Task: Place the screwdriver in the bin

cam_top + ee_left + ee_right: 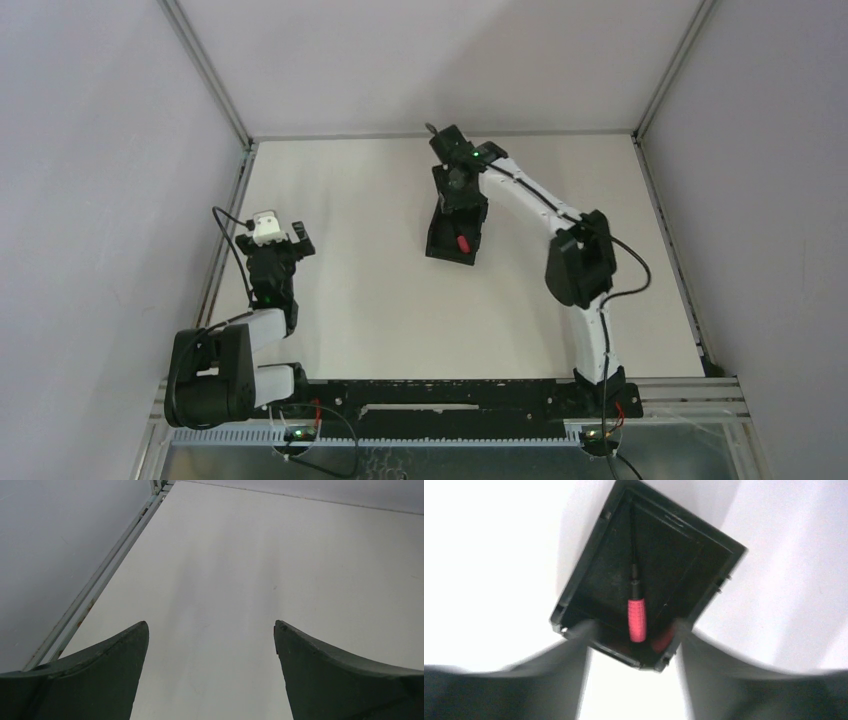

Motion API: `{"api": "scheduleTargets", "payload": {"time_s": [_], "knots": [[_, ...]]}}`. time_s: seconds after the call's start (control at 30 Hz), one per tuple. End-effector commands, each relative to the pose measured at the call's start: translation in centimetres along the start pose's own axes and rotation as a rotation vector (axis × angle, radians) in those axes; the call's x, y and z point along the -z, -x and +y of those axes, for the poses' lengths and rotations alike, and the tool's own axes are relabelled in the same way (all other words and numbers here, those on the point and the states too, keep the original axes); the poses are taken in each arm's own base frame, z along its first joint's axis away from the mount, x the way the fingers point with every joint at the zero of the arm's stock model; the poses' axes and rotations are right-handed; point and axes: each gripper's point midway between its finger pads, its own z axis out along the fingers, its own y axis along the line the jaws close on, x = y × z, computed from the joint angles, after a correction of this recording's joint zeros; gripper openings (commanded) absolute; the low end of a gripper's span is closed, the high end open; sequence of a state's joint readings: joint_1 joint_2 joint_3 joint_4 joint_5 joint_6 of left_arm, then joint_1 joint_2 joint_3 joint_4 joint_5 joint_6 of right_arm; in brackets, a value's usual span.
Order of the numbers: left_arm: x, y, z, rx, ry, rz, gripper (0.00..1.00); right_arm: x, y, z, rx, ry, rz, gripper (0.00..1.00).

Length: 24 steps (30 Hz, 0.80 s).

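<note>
The screwdriver [636, 620] lies in the bin [674, 560], which sits centrally toward the back of the table [350, 260].

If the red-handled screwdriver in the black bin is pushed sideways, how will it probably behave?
The screwdriver would probably roll, since its handle looks round; the walls of the bin should stop it soon. It is likely stiff and light: small, with a thin metal shaft. The textured-looking handle may resist slipping.

The black rectangular plastic bin [440, 246] [684, 565] stands upright and open-topped on the white table, about midway between the side edges, nearer the far edge and slightly skewed to it. The stubby red-handled screwdriver [462, 243] [636, 620] lies inside on the dark floor, along the bin's length. Its handle is by the near wall and its thin dark shaft points to the far wall.
</note>
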<state>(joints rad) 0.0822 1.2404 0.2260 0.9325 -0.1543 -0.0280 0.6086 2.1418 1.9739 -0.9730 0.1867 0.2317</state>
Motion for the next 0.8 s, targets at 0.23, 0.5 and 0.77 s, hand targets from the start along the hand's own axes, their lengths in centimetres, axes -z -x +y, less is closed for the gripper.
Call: {"api": "scheduleTargets", "payload": {"time_s": [0.23, 0.5, 0.77], "knots": [[-0.2, 1.4, -0.2, 0.014, -0.001, -0.046, 1.00, 15.6, 2.0, -3.6, -0.029, 0.068, -0.474, 1.00], [-0.2, 1.5, -0.2, 0.013, -0.001, -0.046, 1.00, 15.4, -4.9, -8.1, -0.179, 0.105, -0.579, 1.00], [-0.2, 1.5, -0.2, 0.014, -0.001, -0.047, 1.00, 11.9, -11.9, -12.2, -0.335, 0.064, -0.649, 1.00]]}}
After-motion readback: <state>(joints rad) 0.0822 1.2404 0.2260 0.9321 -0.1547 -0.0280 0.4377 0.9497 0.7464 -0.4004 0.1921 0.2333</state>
